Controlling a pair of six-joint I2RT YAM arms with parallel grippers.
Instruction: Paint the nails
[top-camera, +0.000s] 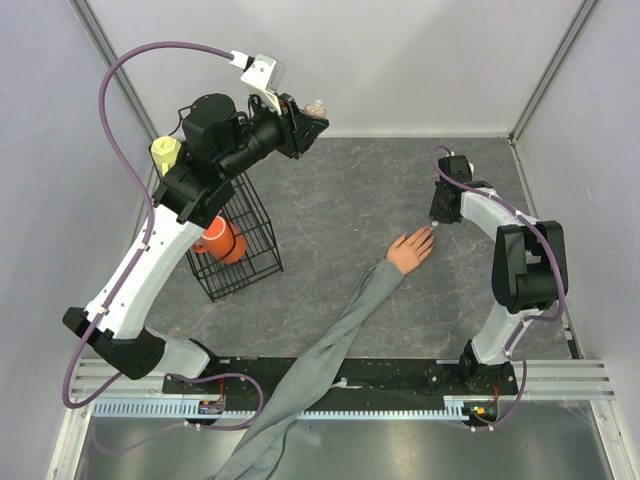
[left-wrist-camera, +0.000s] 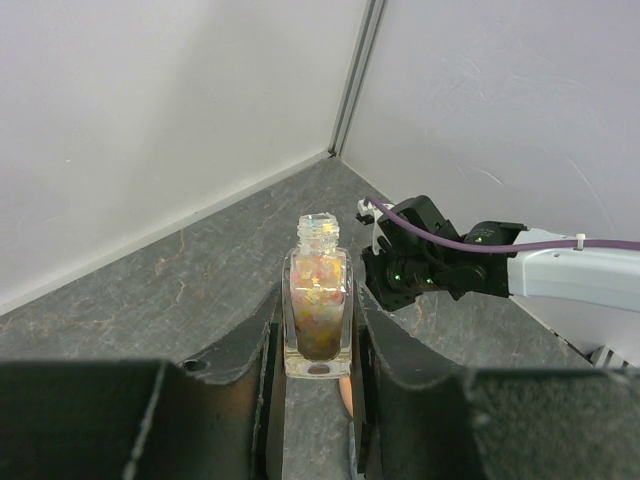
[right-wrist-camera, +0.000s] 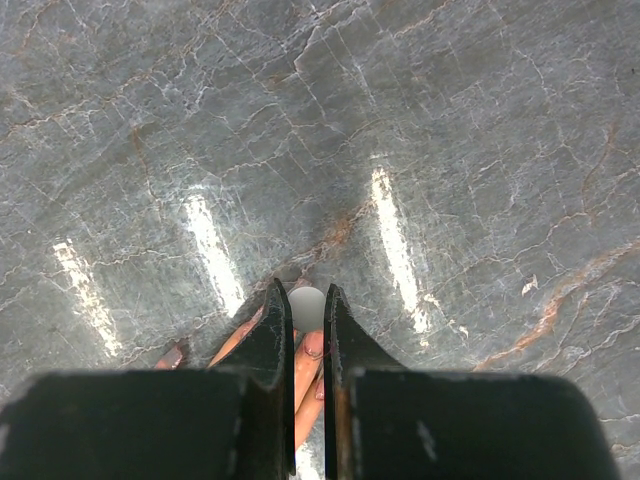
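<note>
Mannequin hand (top-camera: 410, 250) lies palm down on the grey stone table (top-camera: 350, 180), its grey sleeve (top-camera: 330, 350) trailing back off the near edge. The nails (top-camera: 428, 233) sit at its far-right tips. In the R wrist view one nail (right-wrist-camera: 313, 345) looks reddish-pink.

Open stone beyond the hand up to the back wall. Less room to its right, where my R arm stands before the side wall.

R gripper (top-camera: 437, 222) is just over the fingertips, fingers (right-wrist-camera: 272, 330) nearly together w/ a white round piece (right-wrist-camera: 307, 308) pinched between. Can't tell what it is.

L gripper (top-camera: 310, 118) is well to the hand's far left, by the back wall, clamped on an uncapped glass bottle (left-wrist-camera: 318, 310) holding flecked yellow-pink polish.

Wire basket (top-camera: 262, 262) is left of the hand, w/ an orange item (top-camera: 222, 240) inside.
</note>
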